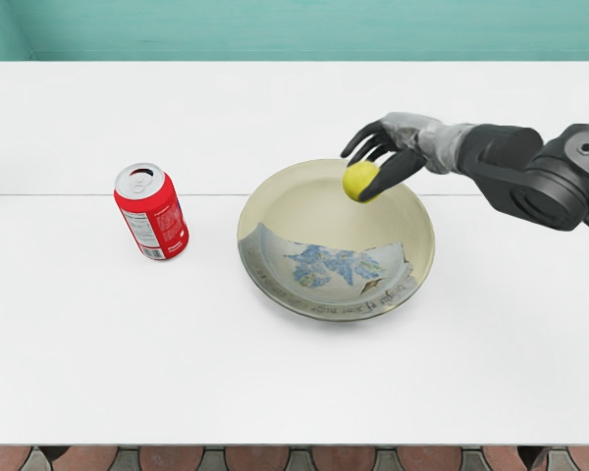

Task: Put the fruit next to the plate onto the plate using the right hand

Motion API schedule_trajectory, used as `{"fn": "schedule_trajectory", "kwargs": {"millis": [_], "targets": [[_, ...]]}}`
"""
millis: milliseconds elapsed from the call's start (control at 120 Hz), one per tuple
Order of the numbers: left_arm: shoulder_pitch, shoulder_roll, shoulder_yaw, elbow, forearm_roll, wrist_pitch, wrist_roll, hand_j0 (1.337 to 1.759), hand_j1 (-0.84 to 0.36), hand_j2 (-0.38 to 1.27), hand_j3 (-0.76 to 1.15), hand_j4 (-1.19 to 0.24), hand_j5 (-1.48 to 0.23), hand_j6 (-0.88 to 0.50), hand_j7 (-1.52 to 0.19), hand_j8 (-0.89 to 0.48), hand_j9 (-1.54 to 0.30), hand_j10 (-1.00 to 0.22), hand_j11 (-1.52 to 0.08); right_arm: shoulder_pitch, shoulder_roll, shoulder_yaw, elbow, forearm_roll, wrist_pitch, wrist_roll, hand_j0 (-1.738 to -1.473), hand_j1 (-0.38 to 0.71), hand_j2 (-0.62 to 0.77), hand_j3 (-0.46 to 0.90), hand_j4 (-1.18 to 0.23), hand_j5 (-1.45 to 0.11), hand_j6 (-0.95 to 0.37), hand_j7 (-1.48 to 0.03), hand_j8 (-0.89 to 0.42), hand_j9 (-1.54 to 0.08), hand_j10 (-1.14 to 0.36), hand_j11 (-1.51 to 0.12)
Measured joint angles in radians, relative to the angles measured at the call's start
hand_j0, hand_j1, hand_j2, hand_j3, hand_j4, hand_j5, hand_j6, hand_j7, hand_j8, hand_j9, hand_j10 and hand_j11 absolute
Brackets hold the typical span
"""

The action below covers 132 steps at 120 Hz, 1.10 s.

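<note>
Grasping: right robot hand (393,147) pinches the fruit (360,181), thumb on its right side, fingers (359,143) curled over top/far side; partly closed, not a full fist.
Fruit: small, round, yellow; sits at the hand's tips, over the far-right inner part of the plate (275,280), inside the rim line. Can't tell if it touches the plate or hangs just above.
Hand pose: palm turned down & toward pic left, wrist higher than fingertips, dark fingers fanned a bit.
Arm: right arm (530,172) comes in from right edge, forearm approx level, reaching left; grey wrist cuff, bulky dark joint near the edge.
Plate: deep, cream, blue pattern on near inner wall; mid worktop (275,383), which is white.
Can (151,211): red, upright, left of plate, well apart from it.
Hidden/unclear: fruit's far side covered by fingers; arm cut off at right edge; fruit type too small to call; plate rim print unreadable.
</note>
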Motion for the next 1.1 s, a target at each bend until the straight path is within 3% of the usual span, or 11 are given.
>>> {"fn": "schedule_trajectory", "kwargs": {"millis": [175, 300, 450, 608, 833, 1100], "targets": [[0.0, 0.0, 0.0, 0.0, 0.0, 0.0, 0.0, 1.658, 0.35, 0.0, 0.0, 0.0, 0.0, 0.0, 0.0, 0.0, 0.0, 0.0, 0.0, -0.071, 0.056, -0.003, 0.022, 0.006, 0.004, -0.001, -1.658, 0.31, 0.24, 0.0, -0.6, -0.86, -0.51, -0.82, -0.33, -0.84, -0.47, -0.83], [0.0, 0.0, 0.0, 0.0, 0.0, 0.0, 0.0, 1.658, 0.35, 0.0, 0.0, 0.0, 0.0, 0.0, 0.0, 0.0, 0.0, 0.0, 0.0, -0.085, 0.06, 0.051, 0.022, 0.003, 0.037, 0.0, -1.658, 0.03, 0.12, 0.0, -0.34, -0.49, -0.3, -0.47, -0.2, -0.48, -0.27, -0.47], [0.0, 0.0, 0.0, 0.0, 0.0, 0.0, 0.0, 1.658, 0.35, 0.0, 0.0, 0.0, 0.0, 0.0, 0.0, 0.0, 0.0, 0.0, 0.0, -0.143, 0.033, 0.291, 0.02, 0.151, 0.299, 0.0, -1.658, -0.15, 0.06, 0.0, -0.18, -0.25, -0.15, -0.24, -0.11, -0.25, -0.14, -0.24], [0.0, 0.0, 0.0, 0.0, 0.0, 0.0, 0.0, 1.658, 0.35, 0.0, 0.0, 0.0, 0.0, 0.0, 0.0, 0.0, 0.0, 0.0, 0.0, -0.363, 0.034, 0.576, 0.009, 0.303, 0.54, 0.0, -1.658, -0.24, 0.02, 0.0, -0.09, -0.13, -0.08, -0.13, -0.06, -0.13, -0.08, -0.13], [0.0, 0.0, 0.0, 0.0, 0.0, 0.0, 0.0, 1.658, 0.35, 0.0, 0.0, 0.0, 0.0, 0.0, 0.0, 0.0, 0.0, 0.0, 0.0, -0.74, 0.04, 0.882, -0.046, 0.386, 0.618, 0.0, -1.658, -0.29, 0.0, 0.0, -0.05, -0.07, -0.05, -0.07, -0.04, -0.07, -0.05, -0.07], [0.001, 0.0, 0.0, 0.0, -0.001, -0.006, 0.0, 1.658, 0.35, 0.0, 0.0, 0.0, 0.0, 0.0, 0.0, 0.0, 0.0, 0.0, 0.0, -0.982, 0.04, 1.208, -0.176, 0.477, 0.627, 0.0, -1.658, -0.3, 0.0, 0.0, -0.04, -0.05, -0.04, -0.05, -0.04, -0.05, -0.04, -0.05]]}}
